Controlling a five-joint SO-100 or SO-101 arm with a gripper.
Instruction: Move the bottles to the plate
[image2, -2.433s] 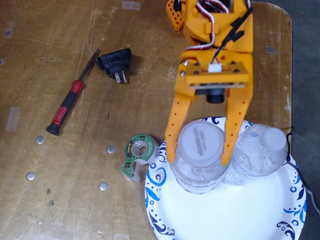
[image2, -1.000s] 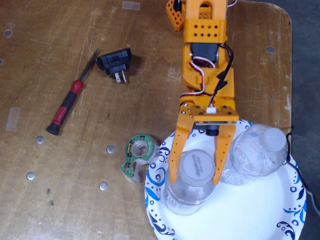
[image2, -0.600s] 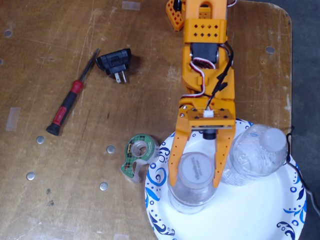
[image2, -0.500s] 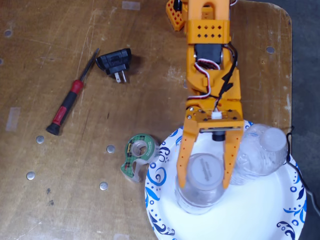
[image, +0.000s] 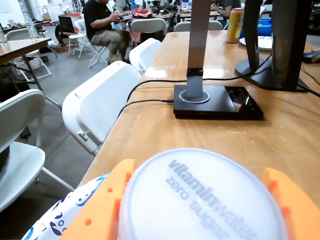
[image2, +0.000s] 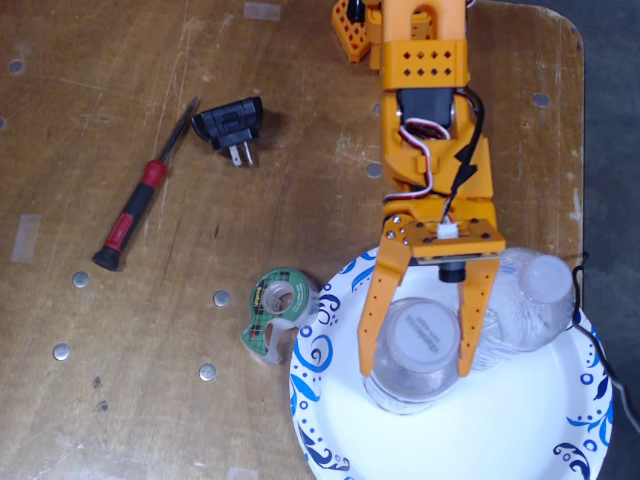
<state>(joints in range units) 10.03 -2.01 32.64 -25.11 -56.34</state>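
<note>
My orange gripper (image2: 417, 368) is shut on an upright clear bottle (image2: 420, 340), one finger on each side of it. The bottle stands on the left part of the white plate with blue swirls (image2: 520, 425). In the wrist view its translucent white cap (image: 200, 200), printed "vitaminwater zero sugar", fills the space between my fingers (image: 102, 207), with the plate's rim (image: 62, 212) at the lower left. A second clear ribbed bottle (image2: 530, 300) stands upright on the plate's upper right, just right of my gripper.
A green tape dispenser (image2: 275, 312) sits against the plate's left rim. A red-handled screwdriver (image2: 135, 205) and a black plug adapter (image2: 232, 125) lie farther left. The table edge (image2: 582, 150) runs close on the right. Ahead in the wrist view are a black stand base (image: 217, 102) and white chairs (image: 100, 102).
</note>
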